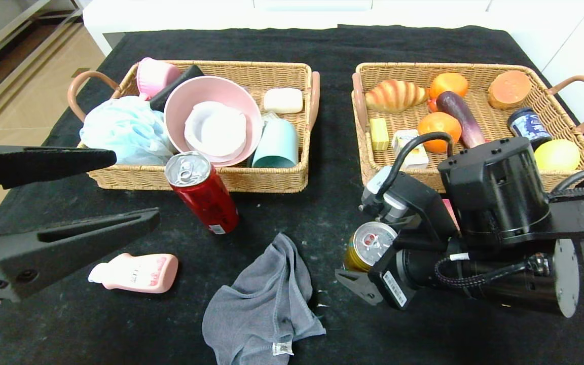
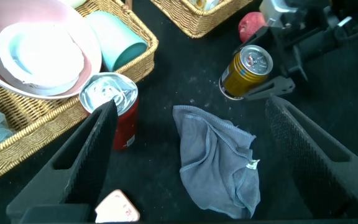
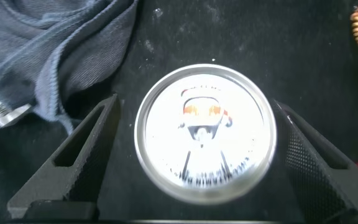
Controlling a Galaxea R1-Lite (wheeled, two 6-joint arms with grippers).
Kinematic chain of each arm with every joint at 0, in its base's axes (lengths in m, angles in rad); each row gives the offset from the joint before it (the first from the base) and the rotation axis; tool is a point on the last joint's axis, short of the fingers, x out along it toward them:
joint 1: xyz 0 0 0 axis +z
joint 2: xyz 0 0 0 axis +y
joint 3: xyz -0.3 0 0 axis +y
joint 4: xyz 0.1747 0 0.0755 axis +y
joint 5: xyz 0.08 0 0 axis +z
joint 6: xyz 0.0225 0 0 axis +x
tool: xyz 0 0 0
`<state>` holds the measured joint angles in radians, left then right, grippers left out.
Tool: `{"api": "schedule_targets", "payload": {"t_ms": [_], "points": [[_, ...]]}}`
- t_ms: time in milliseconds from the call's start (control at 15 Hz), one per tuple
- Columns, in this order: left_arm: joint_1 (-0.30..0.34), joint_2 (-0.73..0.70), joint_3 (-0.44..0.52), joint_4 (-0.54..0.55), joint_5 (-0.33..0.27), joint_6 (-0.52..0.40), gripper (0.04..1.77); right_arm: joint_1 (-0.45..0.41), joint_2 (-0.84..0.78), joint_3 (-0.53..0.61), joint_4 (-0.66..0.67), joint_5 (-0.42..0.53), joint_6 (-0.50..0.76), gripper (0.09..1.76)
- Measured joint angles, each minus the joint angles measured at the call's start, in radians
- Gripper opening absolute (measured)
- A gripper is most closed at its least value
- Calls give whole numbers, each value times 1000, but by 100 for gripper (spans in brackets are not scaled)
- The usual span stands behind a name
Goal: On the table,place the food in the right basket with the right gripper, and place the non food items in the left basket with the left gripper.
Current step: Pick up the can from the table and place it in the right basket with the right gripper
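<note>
A yellow can stands upright on the black table, in front of the right basket. My right gripper is open and low, one finger on each side of the can with gaps showing. The peach lies just behind that gripper. A red can stands by the left basket. The grey cloth lies crumpled at the front middle, and the pink bottle lies on its side to its left. My left gripper hovers open above the table's left side.
The left basket holds a pink bowl, a teal cup, a blue sponge and soap. The right basket holds striped bread, oranges, an eggplant, a lemon and a blue can. A black strip of table separates the baskets.
</note>
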<state>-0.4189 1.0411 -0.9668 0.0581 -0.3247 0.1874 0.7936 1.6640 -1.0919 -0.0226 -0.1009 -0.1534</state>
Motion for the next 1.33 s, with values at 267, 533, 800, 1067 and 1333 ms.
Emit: {"api": "schedule_targets", "payload": {"t_ms": [267, 533, 800, 1067, 1333], "points": [[0, 0, 1, 0, 0, 0, 172, -6, 31, -6, -18, 1, 1, 170], [0, 0, 2, 0, -1, 1, 172, -11, 45, -8, -26, 1, 1, 170], [0, 0, 2, 0, -1, 1, 172, -14, 49, -8, -27, 0, 1, 136], [0, 0, 3, 0, -1, 1, 172, -15, 48, -8, -27, 0, 2, 123], [0, -1, 3, 0, -1, 0, 172, -15, 47, -5, -27, 1, 3, 123]]}}
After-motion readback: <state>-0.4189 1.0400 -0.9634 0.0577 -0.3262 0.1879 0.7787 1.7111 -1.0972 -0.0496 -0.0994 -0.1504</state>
